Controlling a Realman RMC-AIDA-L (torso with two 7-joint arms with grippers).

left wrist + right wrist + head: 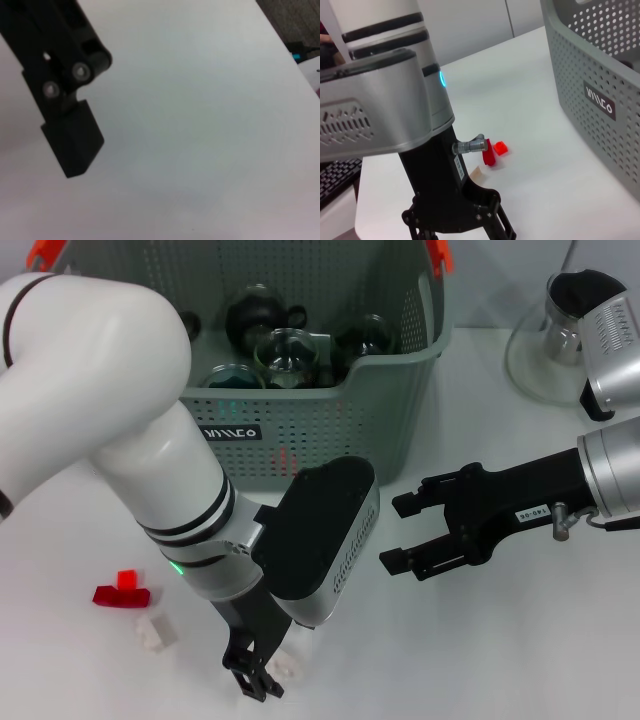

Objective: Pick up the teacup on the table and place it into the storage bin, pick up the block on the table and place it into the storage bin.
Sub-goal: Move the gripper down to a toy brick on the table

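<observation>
**A:** Where does the storage bin (330,430) stand?

**B:** At the far middle of the white table (480,640), grey with perforated walls, orange-red handle tabs (437,254) on its rim and a black label (231,432) on the near wall. Several glass teacups (285,357) lie inside it, crowded together.

**A:** And the blocks?

**B:** A red block (122,590) lies on the table to the robot's left, near side, with a white block (156,631) just beside it, closer to the robot. Another pale piece (292,664) shows right by the left gripper's fingers; whether it is touched cannot be told.

**A:** What is the left gripper (255,670) doing?

**B:** It points down at the table in front of the bin. Its fingers are parted wide. The left wrist view shows one black finger (70,135) over bare table.

**A:** The right gripper (405,532)?

**B:** It reaches in from the right, slanting down above the table, jaws spread wide and holding nothing, beside the bin's near corner.

**A:** Anything else?

**B:** A glass vessel (550,340) stands at the far right.
</observation>
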